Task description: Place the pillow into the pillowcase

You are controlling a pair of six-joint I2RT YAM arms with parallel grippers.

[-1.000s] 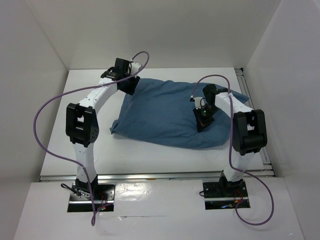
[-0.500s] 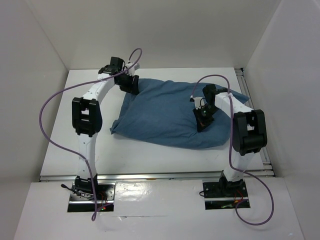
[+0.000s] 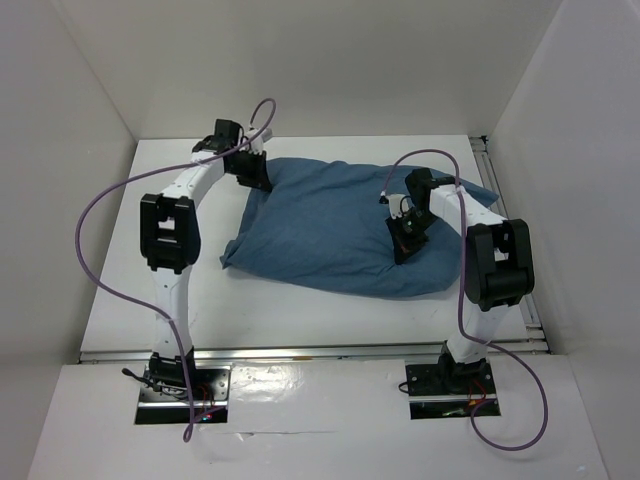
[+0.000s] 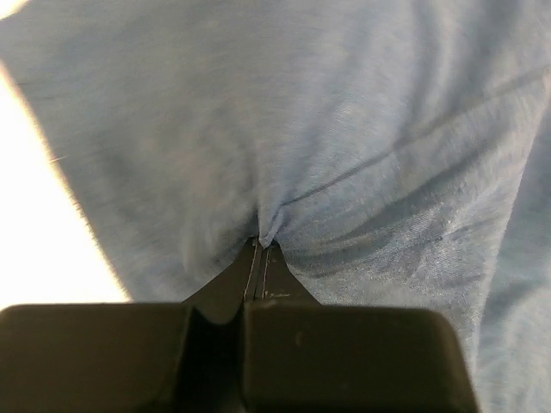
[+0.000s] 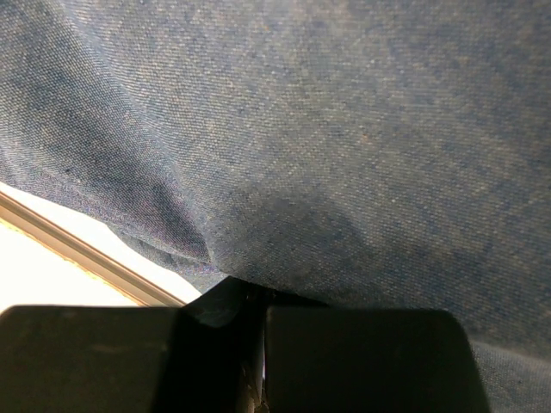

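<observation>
The denim-blue pillowcase (image 3: pixel 330 225) lies bulging across the middle of the white table (image 3: pixel 300 315). The pillow is hidden; no cream fabric shows in any view. My left gripper (image 3: pixel 262 182) sits at the case's far left corner. In the left wrist view it (image 4: pixel 261 245) is shut, with a small pucker of the blue pillowcase (image 4: pixel 344 112) pinched between its tips. My right gripper (image 3: pixel 405 245) rests on the right part of the case. In the right wrist view it (image 5: pixel 250 288) is shut, with the cloth (image 5: pixel 344 112) creasing into its tips.
White walls close in the table on the left, back and right. A metal rail (image 3: pixel 490 150) runs along the table's front edge and shows as a strip (image 5: pixel 77 249) in the right wrist view. Purple cables loop from both arms.
The left arm has come down onto the case's corner, and its gripper has gone from open to shut on the cloth. The right arm has not moved.
</observation>
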